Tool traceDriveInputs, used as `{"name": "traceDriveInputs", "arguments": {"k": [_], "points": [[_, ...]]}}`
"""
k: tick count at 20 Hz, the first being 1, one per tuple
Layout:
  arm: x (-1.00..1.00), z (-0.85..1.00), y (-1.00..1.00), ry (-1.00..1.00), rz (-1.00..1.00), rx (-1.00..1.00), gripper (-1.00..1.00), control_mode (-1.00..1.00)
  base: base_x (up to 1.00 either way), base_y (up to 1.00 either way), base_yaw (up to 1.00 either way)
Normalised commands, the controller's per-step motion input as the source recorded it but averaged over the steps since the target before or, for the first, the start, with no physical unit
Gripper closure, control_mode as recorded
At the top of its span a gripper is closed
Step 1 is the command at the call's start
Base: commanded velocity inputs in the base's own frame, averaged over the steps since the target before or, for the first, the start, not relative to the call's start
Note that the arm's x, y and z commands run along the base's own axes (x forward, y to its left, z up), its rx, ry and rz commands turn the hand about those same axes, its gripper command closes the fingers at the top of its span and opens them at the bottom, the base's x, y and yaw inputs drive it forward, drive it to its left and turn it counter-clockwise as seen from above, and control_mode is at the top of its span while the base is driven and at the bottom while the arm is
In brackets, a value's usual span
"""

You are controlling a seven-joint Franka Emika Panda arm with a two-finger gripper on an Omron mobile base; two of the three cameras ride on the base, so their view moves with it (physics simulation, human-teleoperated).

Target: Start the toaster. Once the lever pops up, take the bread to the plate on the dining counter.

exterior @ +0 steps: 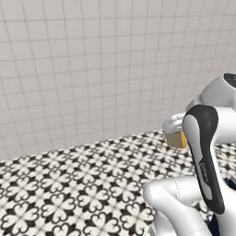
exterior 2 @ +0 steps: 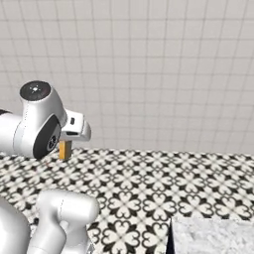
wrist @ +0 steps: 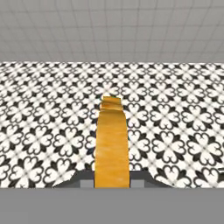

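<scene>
My gripper [wrist: 112, 183] is shut on the bread [wrist: 112, 144], whose golden-orange crust edge runs up the middle of the hand view. From the left base, the bread [exterior: 177, 138] shows a pale tan face and hangs under the hand above the floor. In the right base view, the gripper [exterior 2: 65, 145] holds the bread [exterior 2: 64, 150] edge-on, upright. A marble corner of the dining counter [exterior 2: 213, 235] sits at the lower right. The toaster, the lever and the plate are out of view.
A white tiled wall [exterior: 92, 69] stands ahead. Below it spreads a black-and-white patterned floor [exterior 2: 163, 183]. The counter's dark navy side [exterior 2: 169, 244] borders the floor at the lower right.
</scene>
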Motion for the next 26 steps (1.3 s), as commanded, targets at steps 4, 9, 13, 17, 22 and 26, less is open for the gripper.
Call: {"name": "traceDriveInputs", "arguments": {"k": [4, 9, 13, 17, 22, 26], "points": [[0.0, 0.0, 0.0, 0.0, 0.0, 0.0, 1.0, 1.0, 1.0, 0.32, -0.32], [0.0, 0.0, 0.0, 0.0, 0.0, 0.0, 1.0, 1.0, 1.0, 0.14, -0.32], [0.0, 0.0, 0.0, 0.0, 0.0, 0.0, 1.0, 1.0, 1.0, 0.0, -0.39], [0.0, 0.0, 0.0, 0.0, 0.0, 0.0, 1.0, 1.0, 0.86, -0.05, -0.41], [0.0, 0.0, 0.0, 0.0, 0.0, 0.0, 1.0, 1.0, 0.55, -0.15, -0.33], [0.0, 0.0, 0.0, 0.0, 0.0, 0.0, 1.0, 1.0, 0.46, -0.04, -0.24]]}}
